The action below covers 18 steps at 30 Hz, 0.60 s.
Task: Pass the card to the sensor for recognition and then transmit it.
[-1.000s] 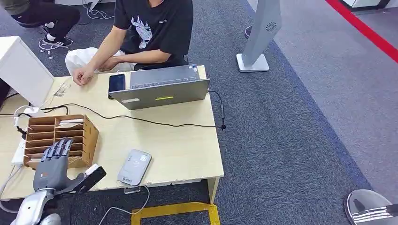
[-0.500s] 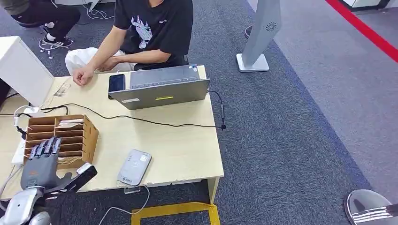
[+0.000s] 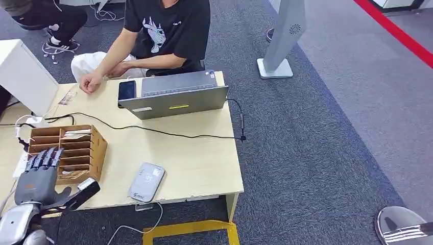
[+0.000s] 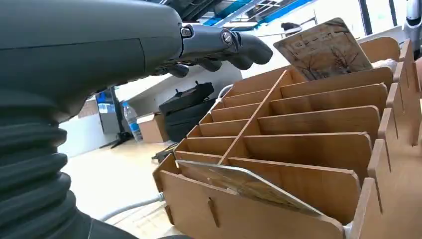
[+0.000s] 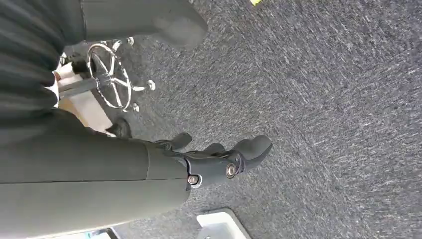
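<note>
A wooden slotted card rack (image 3: 92,148) stands at the table's near left; one card lies in a near slot (image 4: 249,184) and another card (image 4: 323,47) stands up at the far end. My left hand (image 3: 37,176) hovers open at the rack's near left side, fingers stretched over its slots, thumb out, holding nothing. The grey card sensor (image 3: 146,181) lies flat on the table to the right of the rack. My right hand (image 5: 219,162) hangs over the carpet with fingers loosely apart, holding nothing.
A person sits behind the table, a hand (image 3: 91,81) resting on it near a phone (image 3: 126,90) and a grey laptop (image 3: 173,95). A black cable (image 3: 168,133) crosses the tabletop (image 3: 199,158). A white box (image 3: 23,74) stands far left. A grey stand (image 3: 281,41) is on the carpet.
My left hand has drawn back toward the near left, from over the rack's front to its left corner. The rack, sensor and person have not moved.
</note>
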Tool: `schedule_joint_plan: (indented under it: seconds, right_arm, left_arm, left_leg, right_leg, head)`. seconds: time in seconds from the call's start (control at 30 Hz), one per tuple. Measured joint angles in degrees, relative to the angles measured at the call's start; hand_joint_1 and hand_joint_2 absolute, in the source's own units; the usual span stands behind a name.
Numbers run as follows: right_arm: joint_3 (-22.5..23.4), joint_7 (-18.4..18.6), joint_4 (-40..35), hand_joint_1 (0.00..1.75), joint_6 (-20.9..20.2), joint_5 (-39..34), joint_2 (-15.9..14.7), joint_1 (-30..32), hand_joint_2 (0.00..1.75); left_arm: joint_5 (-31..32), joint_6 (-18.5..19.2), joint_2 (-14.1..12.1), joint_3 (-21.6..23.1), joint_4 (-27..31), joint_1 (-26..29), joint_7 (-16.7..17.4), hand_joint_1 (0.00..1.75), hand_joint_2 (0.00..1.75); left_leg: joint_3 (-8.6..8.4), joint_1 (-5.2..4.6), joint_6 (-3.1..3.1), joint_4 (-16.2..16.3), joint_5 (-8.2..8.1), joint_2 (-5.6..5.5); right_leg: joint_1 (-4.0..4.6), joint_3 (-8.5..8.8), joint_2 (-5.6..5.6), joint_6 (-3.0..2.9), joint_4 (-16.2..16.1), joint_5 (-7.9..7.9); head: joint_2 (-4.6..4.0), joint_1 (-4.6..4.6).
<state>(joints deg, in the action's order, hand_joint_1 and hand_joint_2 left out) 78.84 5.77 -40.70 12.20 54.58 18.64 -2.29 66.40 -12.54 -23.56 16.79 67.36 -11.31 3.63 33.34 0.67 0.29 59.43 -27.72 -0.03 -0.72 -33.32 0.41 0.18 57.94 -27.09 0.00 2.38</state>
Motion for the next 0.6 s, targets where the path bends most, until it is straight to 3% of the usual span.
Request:
schedule_joint_plan:
  seconds: [0.6]
  right_arm:
    - [-0.5, -0.4, -0.6, 0.00, 0.4, 0.5, 0.5, 0.0, 1.75]
  left_arm:
    - [-0.3, -3.8, 1.9, 0.0, 0.0, -0.1, -1.2, 0.00, 1.75]
  left_leg:
    - [0.00, -0.01, 0.00, 0.0, 0.00, 0.00]
  right_leg:
    - [0.00, 0.00, 0.00, 0.00, 0.0, 0.00]
  head:
    - [0.00, -0.02]
